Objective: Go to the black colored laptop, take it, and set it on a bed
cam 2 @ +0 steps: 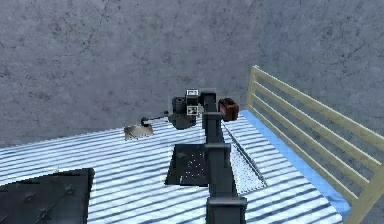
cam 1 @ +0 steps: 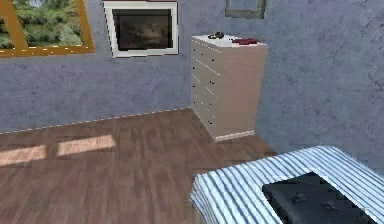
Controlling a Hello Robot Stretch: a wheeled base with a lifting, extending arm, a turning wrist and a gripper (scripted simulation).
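A black laptop (cam 2: 188, 166) lies opened out on the striped bed (cam 2: 120, 170), its dark half left of the arm and its grey half (cam 2: 250, 166) to the right. The dark arm rises from the bottom edge and crosses over the laptop. My gripper (cam 2: 138, 128) reaches left from the two white marker squares, above the bed's far edge near the blue wall. A small tan-brown object lies right at its far end, on the bed's far edge, and it holds nothing. In the forward view the same striped bed (cam 1: 240, 190) fills the lower right corner.
A black cushion (cam 2: 40, 198) lies on the bed at lower left, seen too as a black cushion (cam 1: 315, 202). A pale wooden bed rail (cam 2: 300, 115) runs along the right. A white dresser (cam 1: 228, 85), a framed picture (cam 1: 142, 28) and a window (cam 1: 45, 25) stand beyond open wooden floor (cam 1: 100, 170).
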